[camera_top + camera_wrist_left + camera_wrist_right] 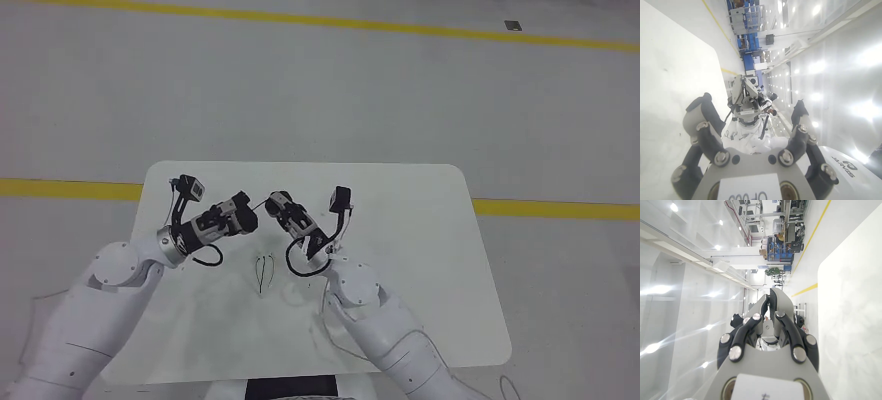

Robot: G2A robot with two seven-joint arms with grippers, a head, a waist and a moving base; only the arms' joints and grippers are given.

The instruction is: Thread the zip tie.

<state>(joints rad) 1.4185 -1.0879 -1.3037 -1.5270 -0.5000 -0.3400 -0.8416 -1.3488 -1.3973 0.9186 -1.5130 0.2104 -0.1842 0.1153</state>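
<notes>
Both grippers hang tip to tip above the middle of the white table (420, 220). My right gripper (275, 205) (772, 291) is shut, and the left wrist view shows it (740, 79) head-on with a thin black zip tie (728, 116) trailing from between its fingers. My left gripper (248, 213) (753, 100) faces it a short way off, open, its fingers (705, 106) spread wide with nothing between them. More thin dark zip ties (263, 272) lie on the table just in front of the grippers.
The table has rounded corners and bare white surface on both sides of the arms. Grey floor with yellow lines (60, 188) surrounds it. Workbenches and racks (783, 247) stand far off in the room.
</notes>
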